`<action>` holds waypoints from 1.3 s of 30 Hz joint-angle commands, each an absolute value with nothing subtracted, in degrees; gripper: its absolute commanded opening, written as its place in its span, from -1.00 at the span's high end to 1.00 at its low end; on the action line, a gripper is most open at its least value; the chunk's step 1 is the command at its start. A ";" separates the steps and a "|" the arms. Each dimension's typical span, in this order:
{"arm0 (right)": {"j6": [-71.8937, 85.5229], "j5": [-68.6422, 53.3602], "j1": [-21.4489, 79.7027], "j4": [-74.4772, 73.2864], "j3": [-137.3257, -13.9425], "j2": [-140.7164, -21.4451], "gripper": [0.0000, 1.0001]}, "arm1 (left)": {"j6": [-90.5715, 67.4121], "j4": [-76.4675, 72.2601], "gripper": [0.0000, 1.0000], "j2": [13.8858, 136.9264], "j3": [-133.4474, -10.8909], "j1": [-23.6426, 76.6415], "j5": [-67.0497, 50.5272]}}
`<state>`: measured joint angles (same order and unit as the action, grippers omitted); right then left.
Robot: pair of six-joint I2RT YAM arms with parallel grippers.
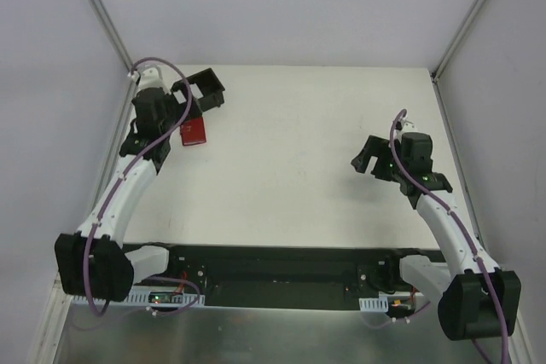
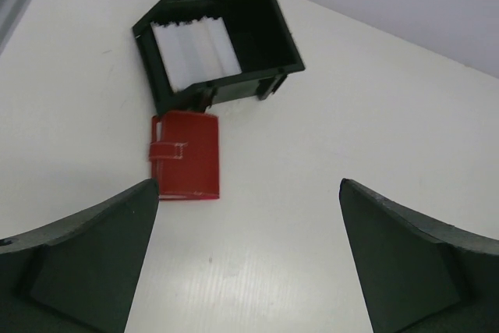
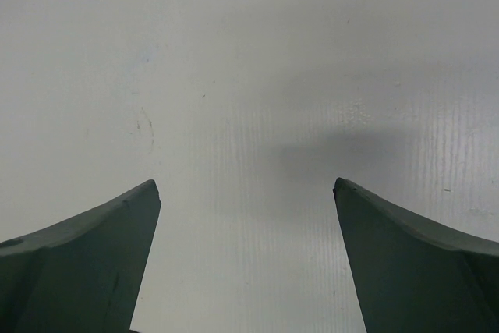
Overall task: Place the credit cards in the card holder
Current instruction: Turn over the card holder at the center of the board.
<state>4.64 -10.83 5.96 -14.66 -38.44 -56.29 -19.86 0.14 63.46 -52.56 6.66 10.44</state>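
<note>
Credit cards (image 2: 193,51) are seen as a pale white stack leaned inside an open-sided black box (image 2: 269,33), pressed toward the box's 9 o'clock wall in the left wrist view; how many credit cards are stacked cannot be told. The card holder (image 2: 187,157) — red, folded shut, with its snap tab (image 2: 168,150) laid across the 9 o'clock edge — is set flat on the white table (image 2: 351,115) at 6 o'clock of the box, just beside its near wall; whether the two touch cannot be told. From above, the box (image 1: 207,87) and the card holder (image 1: 194,132) are found at about 10 o'clock on the table (image 1: 299,151). The left gripper (image 2: 248,186) is held above the table at roughly 11 o'clock of the card holder, its fingers (image 2: 93,255) spread wide with nothing gripped. The right gripper (image 3: 245,185) is likewise spread wide, and only the table surface is seen between its fingers (image 3: 86,263). From above it is placed at about 3 o'clock, well apart from the box and the card holder.
</note>
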 commanded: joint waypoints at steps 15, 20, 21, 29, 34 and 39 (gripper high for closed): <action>3.87 -14.06 6.33 -21.45 -39.64 -56.07 -0.93 | -24.07 8.00 -0.98 91.60 -72.89 6.24 8.23; 4.75 -16.34 6.33 -20.13 -40.25 -58.79 -0.93 | -24.44 7.82 -0.98 88.67 -61.53 6.33 17.04; 5.01 -16.78 6.42 -19.69 -40.51 -59.49 -0.93 | -24.00 8.52 -0.98 89.90 -61.52 6.24 17.14; 5.27 -18.02 6.42 -20.92 -42.02 -60.82 -0.93 | -21.18 13.08 -0.98 100.70 -70.29 5.02 16.26; 6.15 -17.32 6.33 -20.48 -40.70 -60.21 -0.93 | -21.62 13.71 -0.98 104.85 -73.13 2.38 12.75; 6.42 -17.75 6.42 -20.21 -40.78 -61.26 -0.93 | -23.64 13.54 -0.92 105.56 -71.11 0.44 7.13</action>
<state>5.52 -16.84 6.15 -20.78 -39.33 -61.47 -22.72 12.05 105.73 -71.42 1.69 11.81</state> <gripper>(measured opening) 0.962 0.979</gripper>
